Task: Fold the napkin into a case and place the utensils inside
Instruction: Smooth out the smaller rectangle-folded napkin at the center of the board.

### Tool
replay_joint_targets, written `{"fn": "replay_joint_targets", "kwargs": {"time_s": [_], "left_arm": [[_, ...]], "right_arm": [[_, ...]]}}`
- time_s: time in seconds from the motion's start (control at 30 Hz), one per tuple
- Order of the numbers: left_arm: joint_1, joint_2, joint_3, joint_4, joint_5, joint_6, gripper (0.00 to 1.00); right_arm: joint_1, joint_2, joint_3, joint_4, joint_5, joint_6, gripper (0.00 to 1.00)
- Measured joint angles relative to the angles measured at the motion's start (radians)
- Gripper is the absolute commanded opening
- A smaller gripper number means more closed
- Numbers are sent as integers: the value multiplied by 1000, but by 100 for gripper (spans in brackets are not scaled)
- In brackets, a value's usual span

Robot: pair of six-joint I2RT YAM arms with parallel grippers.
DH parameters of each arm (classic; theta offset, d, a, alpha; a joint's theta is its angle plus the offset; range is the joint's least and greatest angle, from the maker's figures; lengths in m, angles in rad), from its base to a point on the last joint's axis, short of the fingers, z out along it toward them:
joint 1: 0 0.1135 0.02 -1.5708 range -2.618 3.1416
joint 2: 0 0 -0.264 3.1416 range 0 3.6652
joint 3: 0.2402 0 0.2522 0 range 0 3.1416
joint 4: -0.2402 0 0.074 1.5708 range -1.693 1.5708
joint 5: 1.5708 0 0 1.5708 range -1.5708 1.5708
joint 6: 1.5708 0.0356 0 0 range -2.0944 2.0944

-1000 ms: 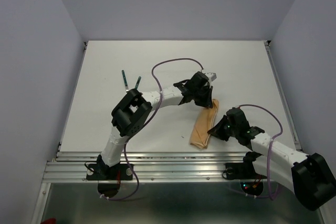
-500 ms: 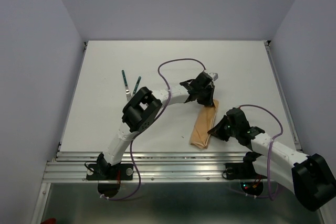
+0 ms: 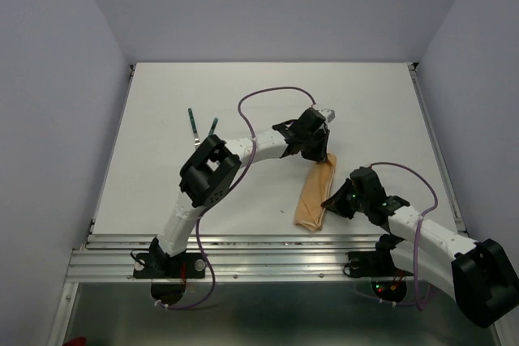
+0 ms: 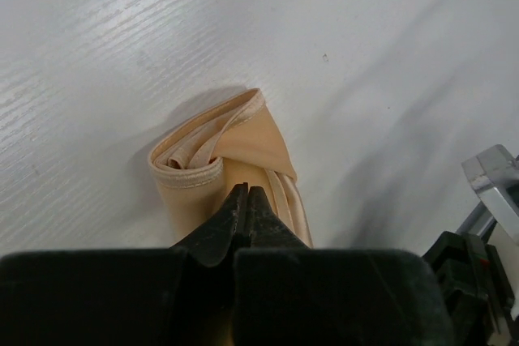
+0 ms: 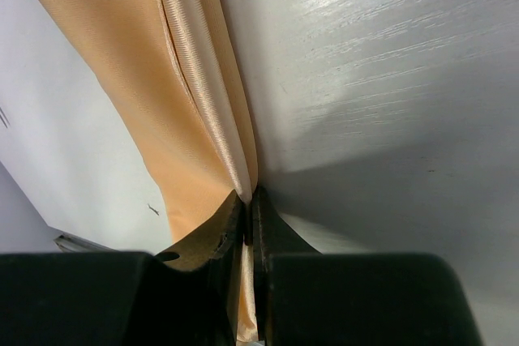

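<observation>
The peach-tan napkin (image 3: 313, 194) lies folded as a narrow oblong case right of the table's middle. Its far end (image 4: 243, 142) shows layered hems and an open mouth. My left gripper (image 3: 319, 154) is shut, its tips (image 4: 246, 190) just above that far end with no cloth seen between them. My right gripper (image 3: 332, 201) is shut on the napkin's long right edge (image 5: 212, 103), the satin hem pinched between its fingers (image 5: 250, 194). Two utensils with dark green handles (image 3: 193, 122) (image 3: 212, 128) lie at the far left, their metal ends partly hidden by my left arm.
The left arm's elbow (image 3: 208, 173) arches over the table's left middle, with a purple cable (image 3: 268, 96) looping above it. A metal rail (image 3: 243, 242) runs along the near edge. Grey walls close in the table's left, right and far sides.
The left arm's elbow swung right and then back left, while its gripper stayed at the napkin's far end. The right arm and the napkin kept their place.
</observation>
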Motion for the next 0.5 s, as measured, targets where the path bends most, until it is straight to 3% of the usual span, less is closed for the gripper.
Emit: {"fn": "replay_joint_targets", "kwargs": {"time_s": [0.5], "left_arm": [[5,-42,-13,-33,-36,24,0]], "right_arm": [[0,0,0,0,0,0,1]]}}
